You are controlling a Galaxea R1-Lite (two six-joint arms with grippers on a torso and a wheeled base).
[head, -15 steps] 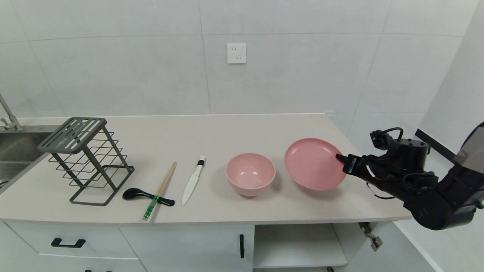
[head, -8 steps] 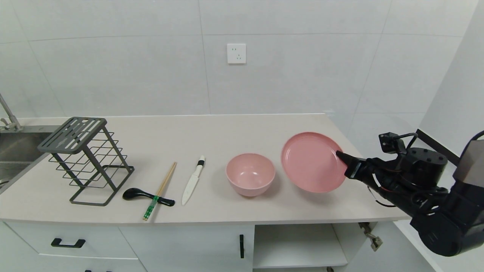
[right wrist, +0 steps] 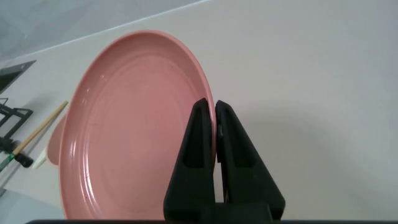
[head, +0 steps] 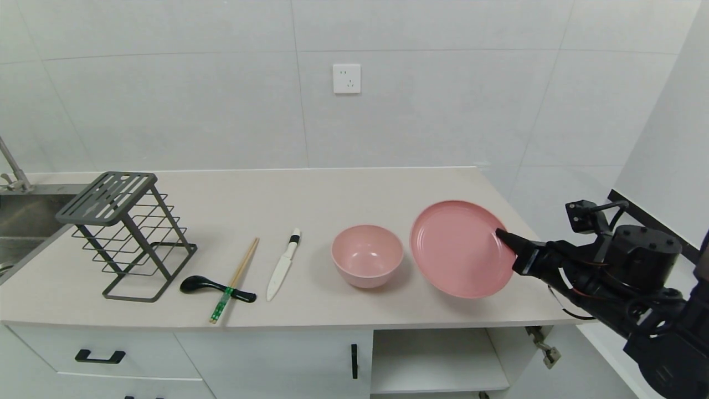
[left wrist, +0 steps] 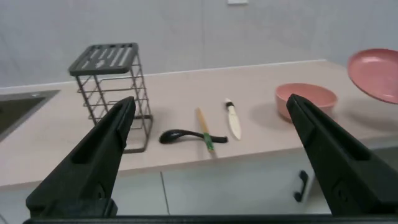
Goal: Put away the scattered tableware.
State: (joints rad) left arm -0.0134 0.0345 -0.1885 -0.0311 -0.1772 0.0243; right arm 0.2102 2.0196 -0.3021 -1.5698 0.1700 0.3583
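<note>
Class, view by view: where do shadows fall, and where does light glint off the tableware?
Head view: soft shadows lie on the counter under the plate and beside the bowl, whose inside carries small bright glints. Right wrist view: the right gripper, jaws shut on the plate's rim, reads as a dark silhouette. Left wrist view: the left gripper, jaws open, likewise dark.

The right arm (head: pixel 642 266) is matte black with bulky rounded joints, thin looping wrist cables (head: pixel 612 204) and tapered fingers (head: pixel 508 240); the left gripper's (left wrist: pixel 210 102) fingers (left wrist: pixel 93 168) are black wedges.
</note>
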